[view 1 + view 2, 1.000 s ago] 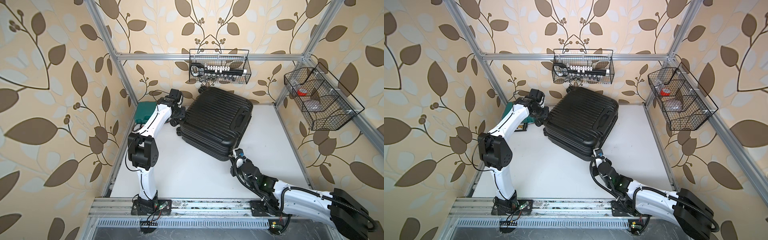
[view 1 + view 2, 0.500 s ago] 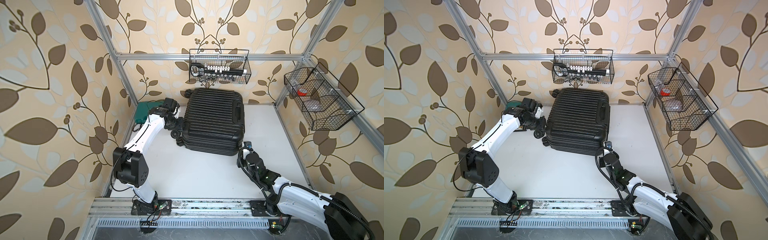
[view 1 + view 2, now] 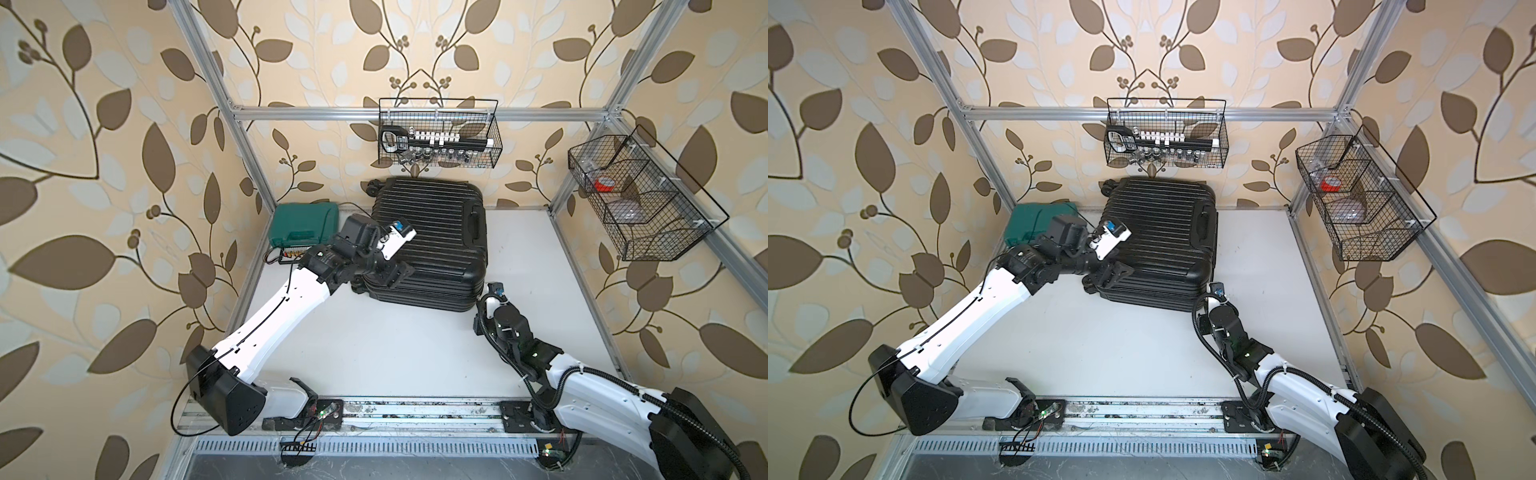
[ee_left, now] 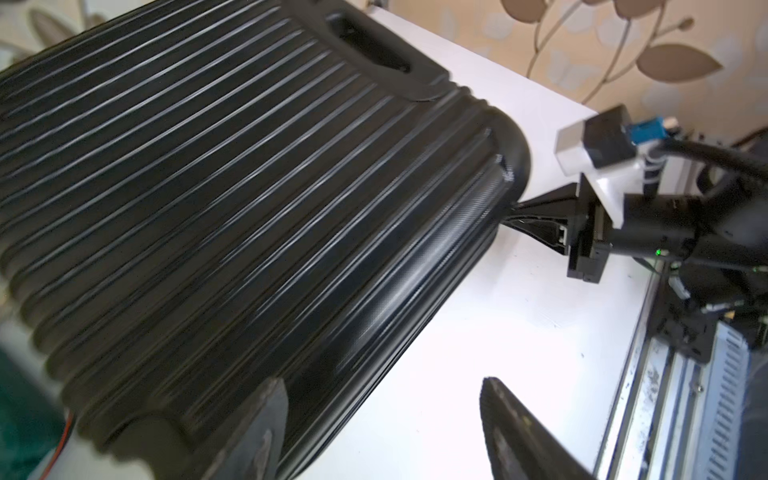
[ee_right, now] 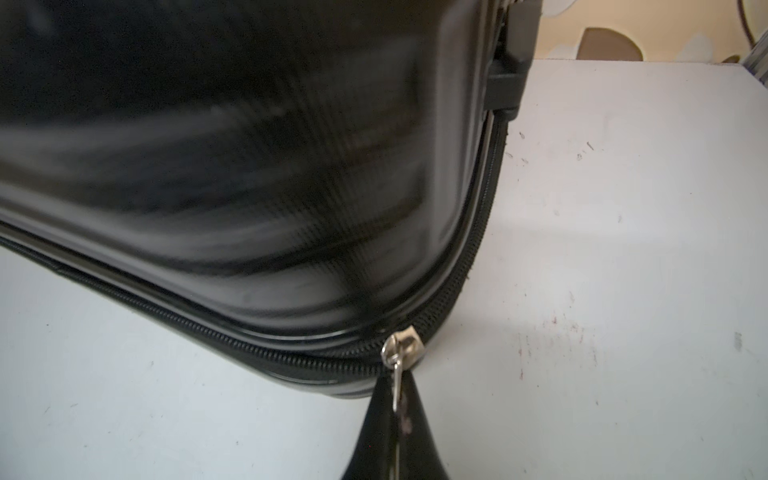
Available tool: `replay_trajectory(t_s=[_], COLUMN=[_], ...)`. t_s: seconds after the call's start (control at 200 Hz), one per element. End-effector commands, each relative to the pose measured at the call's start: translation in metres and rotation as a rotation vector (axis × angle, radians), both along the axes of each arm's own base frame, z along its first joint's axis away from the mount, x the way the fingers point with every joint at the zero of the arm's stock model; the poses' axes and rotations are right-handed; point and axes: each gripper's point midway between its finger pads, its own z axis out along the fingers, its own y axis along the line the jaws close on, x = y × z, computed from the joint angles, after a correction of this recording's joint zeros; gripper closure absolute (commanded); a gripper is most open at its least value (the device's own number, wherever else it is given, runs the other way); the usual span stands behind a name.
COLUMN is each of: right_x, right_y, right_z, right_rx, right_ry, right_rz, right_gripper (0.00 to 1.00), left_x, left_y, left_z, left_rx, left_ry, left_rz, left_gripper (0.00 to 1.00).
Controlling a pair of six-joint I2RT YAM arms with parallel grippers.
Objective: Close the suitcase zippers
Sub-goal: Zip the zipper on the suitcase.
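suitcase (image 3: 440, 249) sitting squared after turning | left fingers (image 4: 519, 436) spreading open, letting go | right fingers (image 5: 374, 436) pinching pull (image 5: 397, 376) | zipping likely continuing

Both top views sit high over the table's (image 3: 395, 345) front edge, looking down on the whole cell. Left wrist cam skims close over the suitcase (image 4: 249, 187) shell; right wrist cam hugs its zipper (image 5: 401, 347) corner, low. All share the suitcase.
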Motion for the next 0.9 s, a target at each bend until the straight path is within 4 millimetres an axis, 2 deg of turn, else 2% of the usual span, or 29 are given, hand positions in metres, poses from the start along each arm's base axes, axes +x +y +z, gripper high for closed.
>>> replay_trajectory(t_s=[0.0, 0.02, 0.03, 0.055, 0.17, 0.315, 0.55, 0.675, 0.895], right_x=[0.000, 0.000, 0.000, 0.000, -0.001, -0.003, -0.008, -0.014, -0.029], right_y=[0.011, 0.012, 0.011, 0.011, 0.010, 0.010, 0.015, 0.023, 0.043], right_z=[0.012, 0.013, 0.012, 0.013, 0.012, 0.012, 0.011, 0.012, 0.023], right_rx=[0.054, 0.056, 0.055, 0.056, 0.062, 0.061, 0.084, 0.109, 0.174], right_ry=[-0.031, -0.032, -0.030, -0.031, -0.030, -0.025, -0.009, -0.007, -0.019], right_rz=[0.045, 0.046, 0.046, 0.046, 0.043, 0.047, 0.079, 0.136, 0.277], right_gripper=[1.00, 1.00, 1.00, 1.00, 1.00, 1.00, 1.00, 1.00, 1.00], left_x=[0.005, 0.003, 0.006, 0.008, 0.021, 0.038, 0.051, 0.060, 0.078], left_y=[-0.028, -0.031, -0.036, -0.042, -0.062, -0.078, -0.099, -0.107, -0.115], left_z=[-0.006, -0.004, -0.013, -0.020, -0.023, -0.030, -0.049, -0.049, -0.036], left_rx=[0.127, 0.146, 0.171, 0.201, 0.257, 0.333, 0.440, 0.445, 0.397], left_ry=[-0.221, -0.250, -0.245, -0.263, -0.329, -0.406, -0.460, -0.473, -0.437], left_rz=[-0.213, -0.234, -0.249, -0.270, -0.297, -0.306, -0.325, -0.284, -0.156], left_gripper=[0.18, 0.17, 0.17, 0.16, 0.15, 0.17, 0.15, 0.15, 0.16])
